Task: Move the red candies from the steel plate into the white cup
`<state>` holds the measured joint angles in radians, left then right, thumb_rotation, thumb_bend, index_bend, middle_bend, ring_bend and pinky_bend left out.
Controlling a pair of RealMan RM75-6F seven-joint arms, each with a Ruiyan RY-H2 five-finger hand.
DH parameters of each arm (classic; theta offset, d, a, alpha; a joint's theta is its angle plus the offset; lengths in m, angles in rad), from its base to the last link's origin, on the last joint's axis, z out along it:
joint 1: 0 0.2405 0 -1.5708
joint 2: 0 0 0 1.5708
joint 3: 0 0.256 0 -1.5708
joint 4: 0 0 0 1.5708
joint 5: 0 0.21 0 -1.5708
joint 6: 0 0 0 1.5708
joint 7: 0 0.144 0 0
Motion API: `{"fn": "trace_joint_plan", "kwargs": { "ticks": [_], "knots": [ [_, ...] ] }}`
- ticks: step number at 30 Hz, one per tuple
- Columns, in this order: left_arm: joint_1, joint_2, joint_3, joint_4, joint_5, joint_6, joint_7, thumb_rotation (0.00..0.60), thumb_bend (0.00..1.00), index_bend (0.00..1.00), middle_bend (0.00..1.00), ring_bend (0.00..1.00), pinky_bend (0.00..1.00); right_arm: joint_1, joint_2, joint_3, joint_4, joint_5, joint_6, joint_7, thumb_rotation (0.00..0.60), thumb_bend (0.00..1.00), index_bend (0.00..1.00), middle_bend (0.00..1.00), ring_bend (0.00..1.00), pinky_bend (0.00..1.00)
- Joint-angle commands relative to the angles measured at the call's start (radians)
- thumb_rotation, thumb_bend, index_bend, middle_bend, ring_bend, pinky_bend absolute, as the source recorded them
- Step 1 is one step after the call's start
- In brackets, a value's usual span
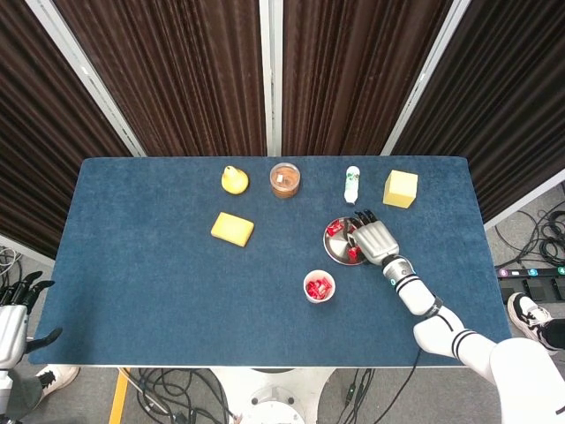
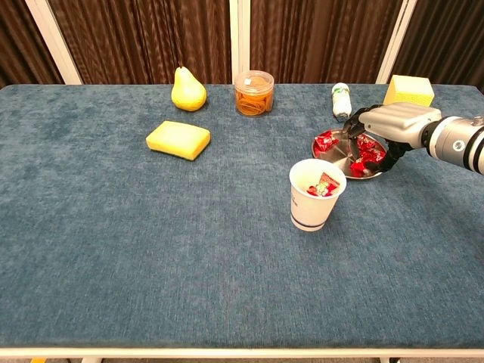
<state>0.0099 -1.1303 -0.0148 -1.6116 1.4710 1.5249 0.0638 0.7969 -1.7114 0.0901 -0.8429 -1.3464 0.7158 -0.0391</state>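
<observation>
The robot's right arm reaches in from the lower right, wrist extended — its right hand (image 1: 374,240) held palm-down, dark fingers (image 2: 352,133) curled downward; whether they grip anything cannot be told. The left hand (image 1: 11,318) hangs off the bench's left edge, fingers spread — holding nothing.
</observation>
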Motion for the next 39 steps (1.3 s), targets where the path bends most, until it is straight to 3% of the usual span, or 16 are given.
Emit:
{"fn": "trace_joint_plan", "kwargs": {
  "ticks": [1,8,14,18,23,33,39],
  "knots": [
    [0.001,0.000,0.000,0.000,0.001,0.001,-0.001,0.600,0.09,0.31,0.24,0.21,0.22,0.001,0.001,0.003,-0.001,-0.003,0.005,0.008,0.600,0.41,0.56,0.15,0.00,0.00],
    [0.001,0.001,0.000,-0.001,0.000,0.002,0.000,0.600,0.09,0.31,0.24,0.21,0.22,-0.006,0.044,0.020,-0.059,-0.019,0.057,0.040,0.600,0.46,0.59,0.16,0.00,0.00],
    [-0.002,0.004,-0.003,-0.006,0.003,0.002,0.006,0.600,0.09,0.31,0.24,0.21,0.22,-0.024,0.163,0.027,-0.266,-0.093,0.177,0.101,0.600,0.46,0.59,0.15,0.00,0.00],
    [-0.005,0.007,-0.005,-0.012,0.005,0.002,0.012,0.600,0.09,0.31,0.24,0.21,0.22,-0.032,0.252,0.006,-0.437,-0.184,0.256,0.120,0.600,0.45,0.59,0.15,0.00,0.00],
    [-0.006,0.009,-0.006,-0.019,0.009,0.006,0.017,0.600,0.09,0.31,0.24,0.21,0.22,-0.033,0.296,-0.033,-0.558,-0.264,0.289,0.097,0.600,0.45,0.59,0.15,0.00,0.00],
    [0.002,0.005,-0.001,-0.012,0.007,0.011,0.008,0.600,0.09,0.31,0.24,0.21,0.22,-0.024,0.270,-0.065,-0.574,-0.269,0.247,0.039,0.600,0.45,0.59,0.13,0.00,0.00],
    [0.004,0.002,-0.001,-0.002,0.006,0.013,-0.003,0.600,0.09,0.31,0.24,0.21,0.22,-0.016,0.238,-0.062,-0.557,-0.258,0.229,0.011,0.600,0.44,0.49,0.10,0.00,0.00]
  ]
}}
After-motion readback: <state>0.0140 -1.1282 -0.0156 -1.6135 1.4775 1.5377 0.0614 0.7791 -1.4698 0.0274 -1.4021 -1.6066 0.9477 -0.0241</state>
